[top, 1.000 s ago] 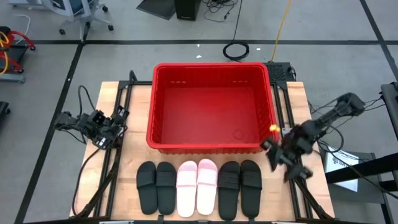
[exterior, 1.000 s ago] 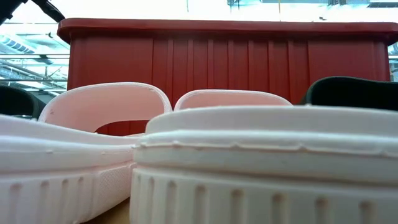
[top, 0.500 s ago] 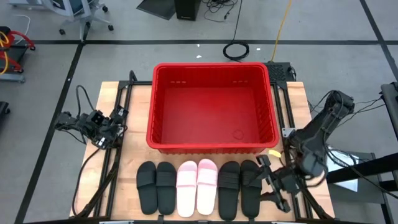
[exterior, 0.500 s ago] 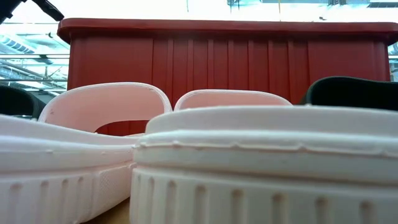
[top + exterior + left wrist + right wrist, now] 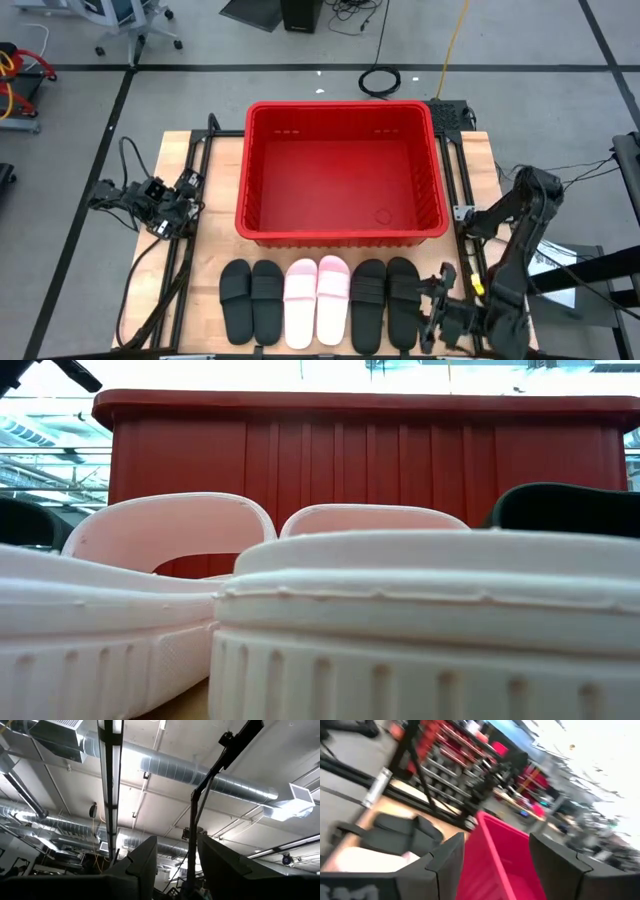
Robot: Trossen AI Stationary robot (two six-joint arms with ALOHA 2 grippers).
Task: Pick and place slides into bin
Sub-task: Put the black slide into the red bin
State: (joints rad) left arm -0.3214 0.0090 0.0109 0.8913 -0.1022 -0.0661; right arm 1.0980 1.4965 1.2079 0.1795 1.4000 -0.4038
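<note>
Six slides lie side by side, soles down, along the table's near edge: two black [image 5: 251,300], two pale pink [image 5: 316,300] and two black [image 5: 385,303]. The pink pair fills the low view [image 5: 400,620]. The red bin [image 5: 341,232] stands behind them, empty. My right gripper [image 5: 433,306] is open, raised at the near right, just right of the rightmost black slide [image 5: 403,300] and facing the table's left. Its wrist view shows the bin [image 5: 495,845] between its open fingers [image 5: 495,870] and black slides left of them. My left gripper [image 5: 186,198] waits at the left edge, open, pointing up [image 5: 177,865].
Black frame rails [image 5: 462,190] run along both sides of the bin. Cables trail off the table's left and right edges. A strip of bare wood [image 5: 495,170] lies right of the bin.
My right gripper has swung from beside the bin's near right corner toward the table's near edge and turned to face the table's left, ending next to the rightmost black slide. The slides and bin have not moved.
</note>
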